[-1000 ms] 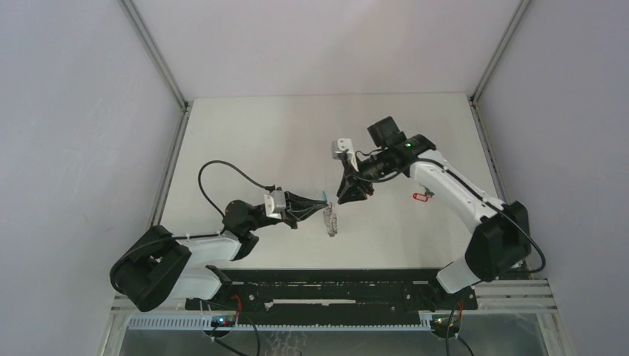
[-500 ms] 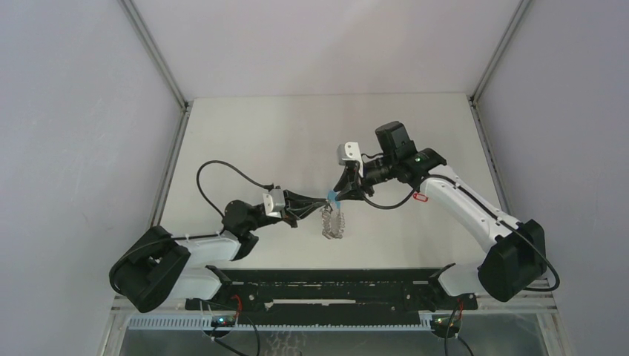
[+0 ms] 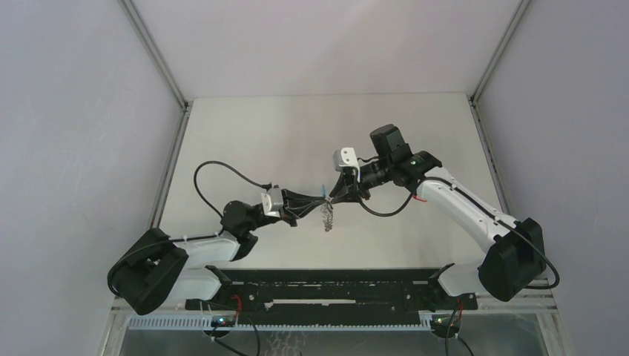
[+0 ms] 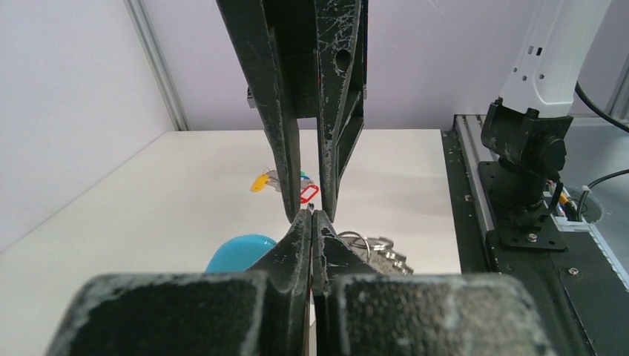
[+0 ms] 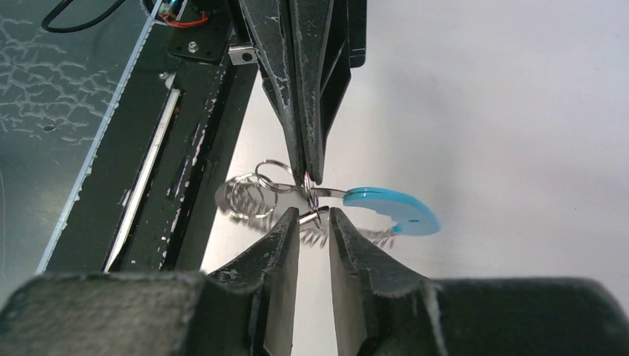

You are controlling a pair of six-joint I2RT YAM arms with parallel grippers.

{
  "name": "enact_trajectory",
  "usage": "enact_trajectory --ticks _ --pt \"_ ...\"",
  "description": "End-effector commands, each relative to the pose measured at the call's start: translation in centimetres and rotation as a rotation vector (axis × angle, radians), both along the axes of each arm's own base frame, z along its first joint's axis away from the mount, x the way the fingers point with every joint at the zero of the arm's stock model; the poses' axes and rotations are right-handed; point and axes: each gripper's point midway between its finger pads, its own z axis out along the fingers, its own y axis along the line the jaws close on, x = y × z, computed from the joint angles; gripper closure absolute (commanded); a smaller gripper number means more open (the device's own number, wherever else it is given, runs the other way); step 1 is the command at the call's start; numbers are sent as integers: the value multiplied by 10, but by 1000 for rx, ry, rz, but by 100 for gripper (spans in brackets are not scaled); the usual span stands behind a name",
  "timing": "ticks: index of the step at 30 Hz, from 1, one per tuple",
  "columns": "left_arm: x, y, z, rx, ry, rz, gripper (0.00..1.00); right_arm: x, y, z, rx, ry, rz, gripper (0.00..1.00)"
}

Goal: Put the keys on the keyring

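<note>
The keyring hangs in the air over the table's middle as a bunched silvery chain (image 3: 326, 217) with a light blue band (image 5: 393, 210). My left gripper (image 3: 323, 200) is shut on it at the top; the blue band (image 4: 241, 251) and chain rings (image 4: 374, 247) flank its tips (image 4: 312, 215). My right gripper (image 3: 335, 196) meets it from the far side. Its jaws stand narrowly apart with a small metal end of the keyring between the tips (image 5: 314, 216). Red (image 4: 308, 194), yellow (image 4: 259, 182) and teal (image 4: 304, 176) keys lie together on the table beyond. The red key (image 3: 420, 196) shows beside the right arm.
The black rail (image 3: 334, 285) with both arm bases runs along the table's near edge. Grey walls and metal corner posts (image 3: 159, 59) close in the white table (image 3: 297, 133) on three sides.
My right gripper has come in to the left gripper's tips and is closing round the keyring's end. The hanging chain has risen slightly and shifted left with both grippers.
</note>
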Motion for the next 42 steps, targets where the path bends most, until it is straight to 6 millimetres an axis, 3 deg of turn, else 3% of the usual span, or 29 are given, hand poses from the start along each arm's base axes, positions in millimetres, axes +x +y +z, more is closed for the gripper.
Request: enact_trajectory --ticks 1,8,13,15,21,28,42 --pt "-3 8 18 -64 -48 25 100 -5 8 6 42 -31 52 80" --pt "-1 7 20 -69 -41 24 100 -7 11 6 47 -35 64 84" --pt "-1 7 20 -70 -38 24 100 -5 11 6 38 -39 51 100" --pt "-1 6 19 -67 -33 17 99 -3 10 5 25 -44 32 100" --pt "4 7 9 -52 -20 45 83 4 -3 10 -56 -80 -70 100" --pt "8 10 2 -35 -11 60 71 7 -9 9 -231 -94 -134 100" --pt "19 4 -31 114 29 65 69 19 -12 -12 -592 -111 -198 100"
